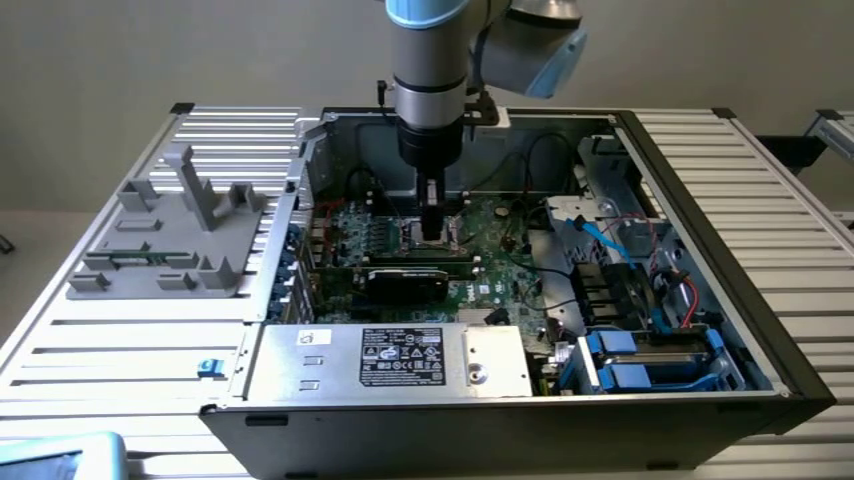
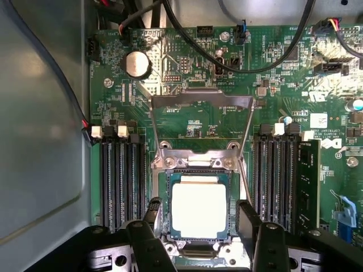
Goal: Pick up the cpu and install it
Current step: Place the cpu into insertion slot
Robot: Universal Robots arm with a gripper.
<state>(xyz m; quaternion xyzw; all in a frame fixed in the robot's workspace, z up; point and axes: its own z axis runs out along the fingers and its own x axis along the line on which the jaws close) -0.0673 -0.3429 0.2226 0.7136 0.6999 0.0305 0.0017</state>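
Exterior view's left side has a grey plastic fixture with upright posts [image 1: 171, 235] standing on the ribbed silver metal tabletop [image 1: 107, 345]. A small blue clip [image 1: 207, 367] sits near the front. Next comes the open black computer case [image 1: 534, 425], with a silver box with a white label [image 1: 387, 358] at its front. In the middle the grey and blue robot arm [image 1: 427, 70] points straight down into the case. Its black gripper [image 1: 437, 225] is low over the green circuit board [image 1: 507, 270] and blocks the spot under it. Toward the exterior view's right are a blue cable [image 1: 597, 237] and blue drive trays [image 1: 627, 362].

From the wrist view, the cpu [image 2: 198, 207], a small flat square chip with a shiny pale top, lies flat in the black square socket frame with metal edges [image 2: 198, 163]. The black fingers [image 2: 153, 211] are spread wide, one on each side of the socket. They are not touching the cpu and are holding nothing. A thin metal lid frame [image 2: 201, 102] stands open past the socket. Long black memory slots [image 2: 119, 181] run along both sides. A round silver battery [image 2: 136, 63] and black cables [image 2: 255, 68] lie farther off. The picture's edge cuts off the gripper's body.

A plain pale wall [image 1: 134, 50] is behind the case.
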